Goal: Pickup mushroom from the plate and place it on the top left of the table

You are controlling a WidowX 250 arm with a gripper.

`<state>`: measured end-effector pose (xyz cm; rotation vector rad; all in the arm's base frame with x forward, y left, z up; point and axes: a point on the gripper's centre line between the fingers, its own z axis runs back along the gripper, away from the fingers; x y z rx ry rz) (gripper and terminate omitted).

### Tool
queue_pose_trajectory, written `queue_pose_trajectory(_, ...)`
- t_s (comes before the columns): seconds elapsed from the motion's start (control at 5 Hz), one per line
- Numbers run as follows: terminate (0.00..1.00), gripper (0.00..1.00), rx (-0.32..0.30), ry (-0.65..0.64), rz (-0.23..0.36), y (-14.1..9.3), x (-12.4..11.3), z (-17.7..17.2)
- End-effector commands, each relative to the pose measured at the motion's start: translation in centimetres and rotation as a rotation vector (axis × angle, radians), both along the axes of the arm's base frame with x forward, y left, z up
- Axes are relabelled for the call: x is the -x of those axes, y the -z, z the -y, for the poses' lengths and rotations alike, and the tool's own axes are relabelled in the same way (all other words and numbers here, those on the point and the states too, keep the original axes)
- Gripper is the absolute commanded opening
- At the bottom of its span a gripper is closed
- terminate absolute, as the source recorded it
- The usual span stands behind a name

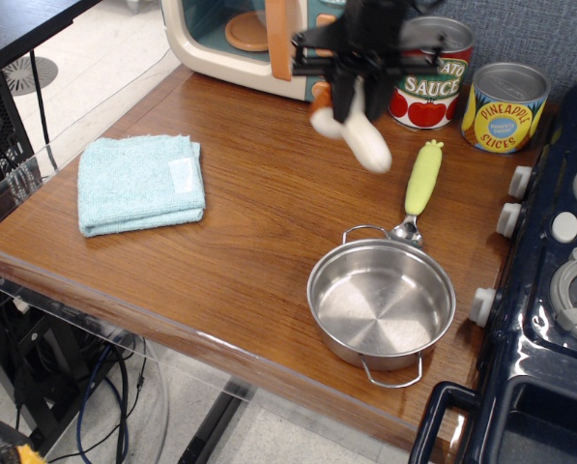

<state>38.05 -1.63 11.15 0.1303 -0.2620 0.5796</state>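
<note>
My gripper (351, 92): up in the air over the far middle of the table, in front of the toy microwave; my fingers are pinched on the mushroom.
Mushroom (358, 130): held in my grip, clear of the table, white stem slanting down to the right, a bit of orange cap showing at the upper left. It looks blurred.
Plate (381, 304): the shiny steel pot sits near the front edge of the table, nothing in it, one wire handle toward the back, the other toward the front.
Table (249, 222): brown wood grain, with a clear edge along the front left.
Spoon (419, 188): yellow-green handle lying just behind the pot, its metal end touching or nearly touching the back handle; I cannot tell which.
Cloth (140, 183): folded light blue, lying flat at the left side of the table, well apart from the pot.
Sauce can (431, 80): upright at the back, just right of my gripper.
Pineapple can (504, 107): upright beside the sauce can, farther right.
Toy microwave (238, 39): at the back left, partly behind my arm.
Toy stove (549, 290): dark blue, along the right edge, white knobs facing the pot.
</note>
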Motion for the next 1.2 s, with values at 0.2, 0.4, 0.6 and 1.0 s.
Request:
queue_pose_trajectory(0.2, 0.0, 0.0, -0.088, -0.233, 0.006, 0.1, -5.4, -9.8)
queue_pose_trajectory(0.4, 0.0, 0.0, -0.105, -0.305, -0.007, 1.2, -5.5, -12.8)
queue_pose_trajectory(0.6, 0.0, 0.0, -0.116, -0.335, -0.03, 2.6, -5.5, -14.4)
queue_pose_trajectory(1.0, 0.0, 0.0, -0.099, -0.322, -0.054, 4.6, -5.9, -15.1)
